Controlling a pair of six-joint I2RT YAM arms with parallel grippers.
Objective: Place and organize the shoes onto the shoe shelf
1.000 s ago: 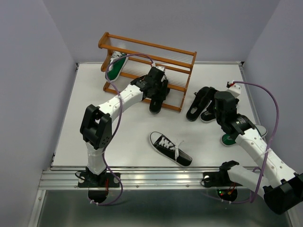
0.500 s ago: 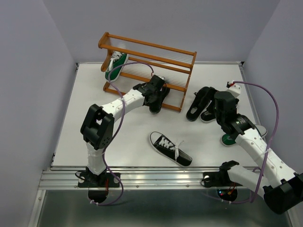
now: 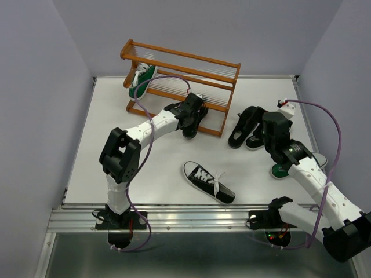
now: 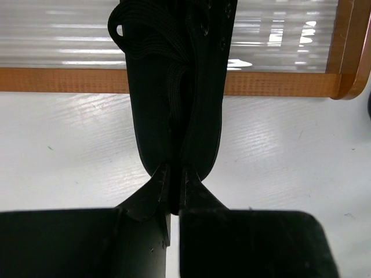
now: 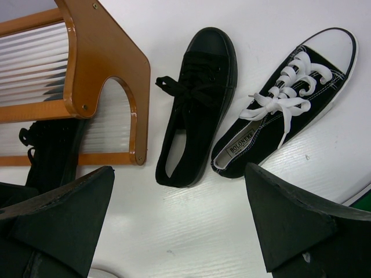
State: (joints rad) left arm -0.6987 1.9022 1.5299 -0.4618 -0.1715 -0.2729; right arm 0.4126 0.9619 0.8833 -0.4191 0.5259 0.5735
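Observation:
The shoe shelf [image 3: 179,72] stands at the back, with one green sneaker [image 3: 141,81] on its left end. An all-black shoe [image 4: 174,87] lies toe-in at the shelf's lower tier [image 4: 278,84]. My left gripper [image 4: 175,179] is shut on its heel rim, seen from above as the left gripper [image 3: 194,113]. My right gripper [image 5: 177,220] hangs open over bare table, short of a second all-black shoe [image 5: 197,104] and a black sneaker with white laces [image 5: 290,104]. Another black-and-white sneaker [image 3: 208,181] lies mid-table. A green sneaker [image 3: 281,169] is partly hidden under the right arm.
The shelf's wooden end frame [image 5: 104,63] stands just left of the two shoes near my right gripper. The left arm's purple cable [image 3: 165,81] loops over the shelf front. Grey walls close in the table on three sides.
My left gripper has gone from open to shut on the all-black shoe's heel and shifted slightly. The right arm and the other shoes have not moved.

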